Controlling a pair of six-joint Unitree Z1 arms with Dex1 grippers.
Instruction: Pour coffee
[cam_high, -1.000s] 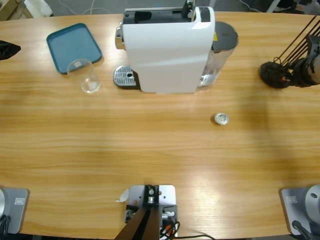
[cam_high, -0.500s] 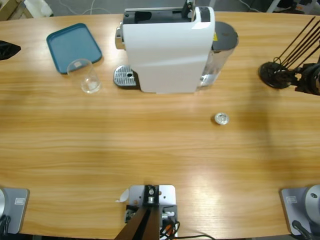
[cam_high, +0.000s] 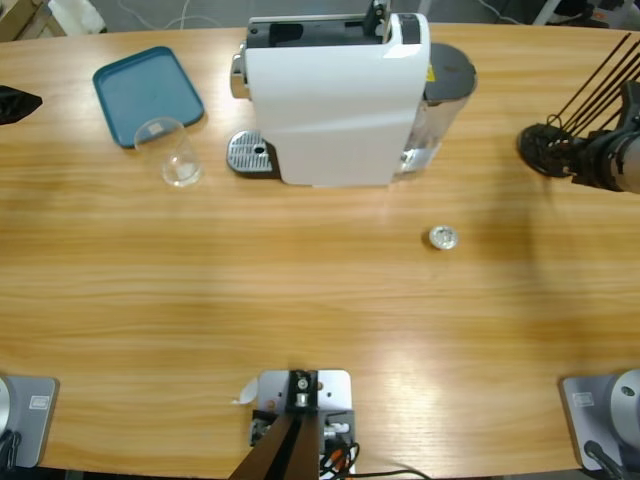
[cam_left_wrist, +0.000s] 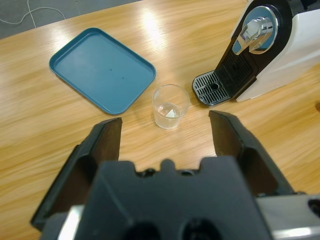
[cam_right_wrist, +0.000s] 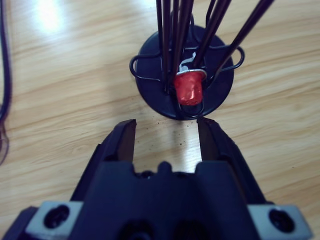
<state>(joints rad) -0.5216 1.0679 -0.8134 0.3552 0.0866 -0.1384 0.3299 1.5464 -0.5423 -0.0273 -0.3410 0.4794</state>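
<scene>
**Both grippers open, glass upright beside the drip tray**

The clear glass (cam_high: 180, 158) stands upright on the wooden table (cam_high: 300, 290), mouth up, its long axis vertical. It sits between the teal tray (cam_high: 147, 94) and the drip grate (cam_high: 250, 153) of the white coffee machine (cam_high: 335, 95), just off the tray's near corner. No tan liquid can be made out in it.

The left gripper (cam_left_wrist: 165, 131) hangs to the left of the glass, jaws spread wide and holding nothing. The right gripper (cam_right_wrist: 166, 135) is likewise parted and empty, just short of the black wire capsule holder (cam_right_wrist: 186, 75), where a red capsule (cam_right_wrist: 189, 87) sits.

A small silver capsule (cam_high: 443, 237) lies alone on the table, well apart from the machine.

Compared with half a second ago, the right arm (cam_high: 610, 160) at the right edge has shifted slightly beside the holder; the glass, machine and silver capsule lie unchanged.
</scene>
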